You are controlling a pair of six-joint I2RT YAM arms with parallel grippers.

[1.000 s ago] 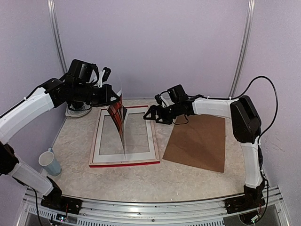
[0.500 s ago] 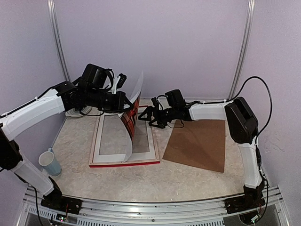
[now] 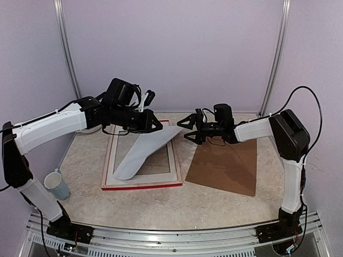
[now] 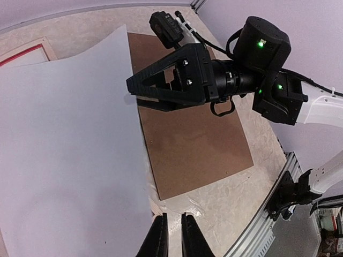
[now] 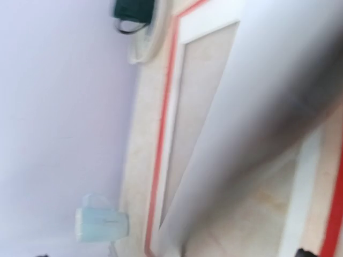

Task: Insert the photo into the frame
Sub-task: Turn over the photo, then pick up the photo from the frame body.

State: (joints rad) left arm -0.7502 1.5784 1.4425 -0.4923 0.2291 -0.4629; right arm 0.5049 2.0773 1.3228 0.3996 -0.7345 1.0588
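Note:
The photo [image 3: 142,152] is slanted in the air above the frame [image 3: 142,186], plain white back up, its print hidden. Its far right corner is near both grippers. The frame lies flat with its red edge towards me, and a white mat board [image 3: 174,160] is inside it. My left gripper [image 3: 158,127] hovers over the frame's far right part. In the left wrist view the photo [image 4: 69,134] spreads beside that gripper [image 4: 171,215]; the jaws stand narrowly open with only table between them. My right gripper [image 3: 185,129] faces it, wide open and empty, its fingers [image 4: 161,80] just beyond the sheet's edge.
A brown backing board [image 3: 225,160] lies flat to the right of the frame, under the right arm. A pale blue cup [image 3: 56,184] stands at the near left. A white round thing [image 3: 88,127] sits at the back left by the wall.
The left gripper swung right and down, and the photo went from hanging with its print showing to slanting in the air white side up. The left jaws parted slightly. The right gripper drew back to the right.

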